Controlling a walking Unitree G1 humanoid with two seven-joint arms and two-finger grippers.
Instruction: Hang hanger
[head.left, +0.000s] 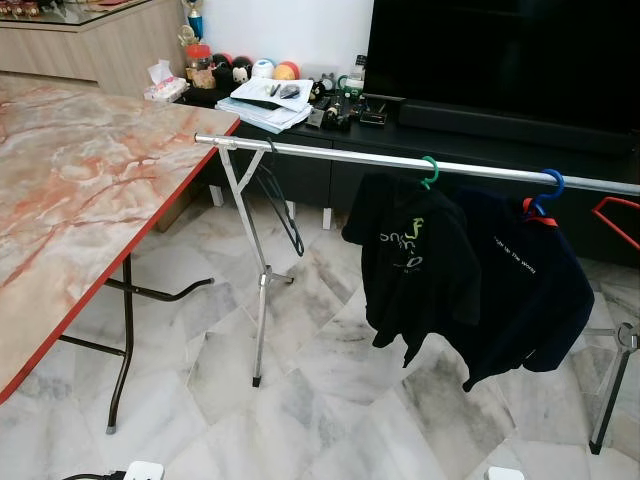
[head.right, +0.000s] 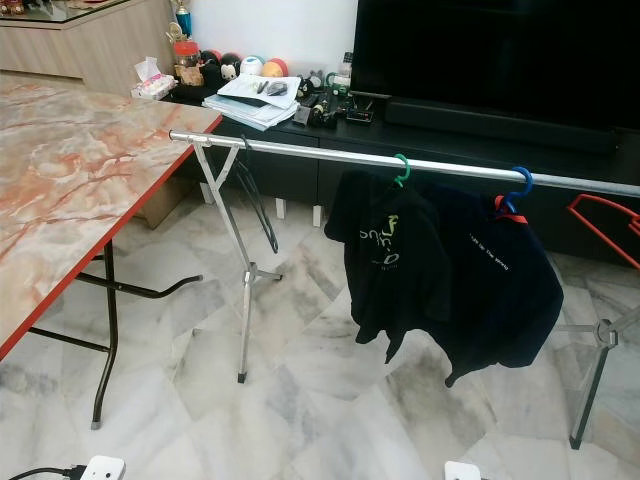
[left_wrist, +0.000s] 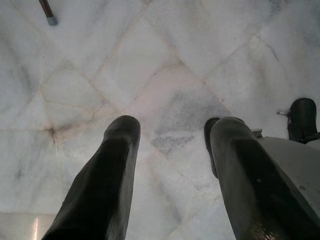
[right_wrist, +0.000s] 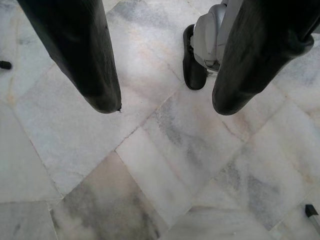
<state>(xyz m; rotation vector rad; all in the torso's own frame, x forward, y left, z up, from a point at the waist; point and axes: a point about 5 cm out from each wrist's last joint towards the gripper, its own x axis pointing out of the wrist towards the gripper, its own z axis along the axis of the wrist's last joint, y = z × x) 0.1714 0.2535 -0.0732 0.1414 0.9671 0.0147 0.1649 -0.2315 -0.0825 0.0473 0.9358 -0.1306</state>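
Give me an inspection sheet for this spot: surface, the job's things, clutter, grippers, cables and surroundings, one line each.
Surface: marble floor; marble-look table with red edge on the robot's left.
Job's things: rail on metal legs carries an empty black hanger, a green hanger and a blue hanger, each with a dark shirt; a red hanger at the right edge.
Clutter: papers, toys and small items on the TV bench.
Grippers: left gripper and right gripper open, empty, pointing at the floor.
Cables: a black cable to a white part of the robot's left arm.
Surroundings: TV, wooden cabinet.
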